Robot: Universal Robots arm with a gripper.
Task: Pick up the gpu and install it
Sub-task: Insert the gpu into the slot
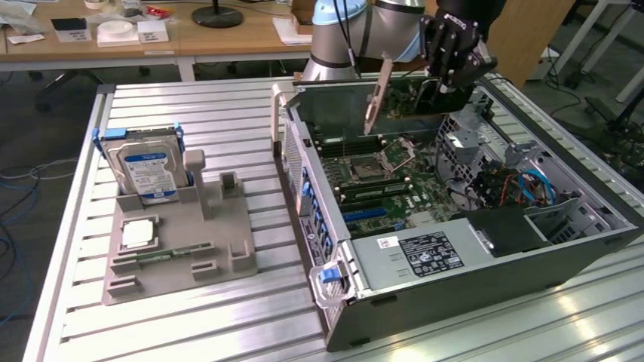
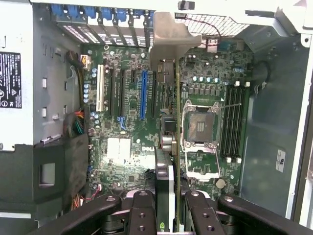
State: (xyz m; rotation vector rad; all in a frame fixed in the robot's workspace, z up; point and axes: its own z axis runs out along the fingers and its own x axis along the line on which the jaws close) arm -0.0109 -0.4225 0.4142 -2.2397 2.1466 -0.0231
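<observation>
Exterior view has the hand [image 1: 440, 96] pointing down, pinching the gpu [image 1: 400, 96], seemingly upright, above the case [image 1: 483, 280].

the exterior view looks down from high and off to one side over the slatted table [image 1: 201, 105], far enough back to take in the whole open computer case [image 1: 453, 302] in the right half of the frame. the wrist view looks straight down into that case from close above, past the gripper [image 2: 168, 196] clamped on the gpu [image 2: 165, 171]. both views share the motherboard [image 2: 132, 98] and its cpu socket [image 2: 200, 125].
</observation>
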